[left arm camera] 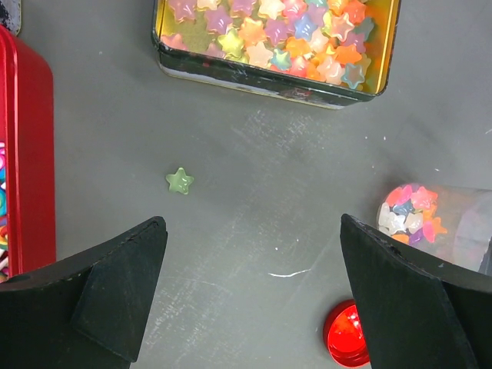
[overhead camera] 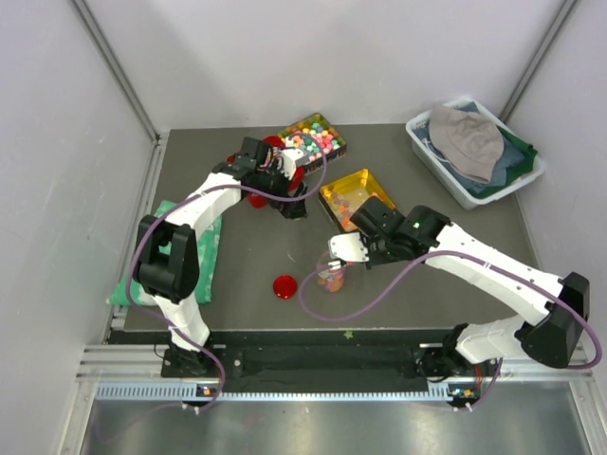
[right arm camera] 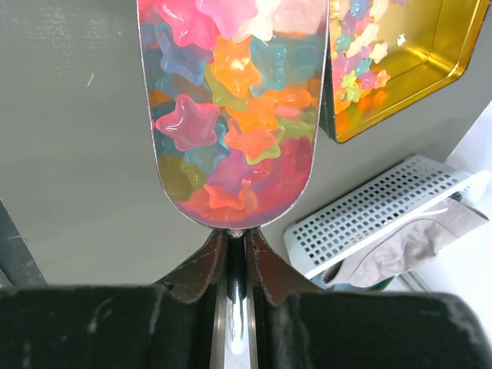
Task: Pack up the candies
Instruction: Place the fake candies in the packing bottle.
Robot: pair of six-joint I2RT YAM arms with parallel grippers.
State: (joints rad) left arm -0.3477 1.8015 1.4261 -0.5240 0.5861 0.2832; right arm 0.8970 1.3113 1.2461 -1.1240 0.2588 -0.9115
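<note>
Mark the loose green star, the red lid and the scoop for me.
loose green star (left arm camera: 180,181), left wrist view, its centre.
red lid (overhead camera: 285,286), top external view, its middle.
scoop (right arm camera: 231,226), right wrist view, rear rim by the jaws.

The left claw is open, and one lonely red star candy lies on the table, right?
Not quite. The lonely star candy is green, not red, as the left wrist view shows. The left claw is open, and the star does lie on the table.
</note>
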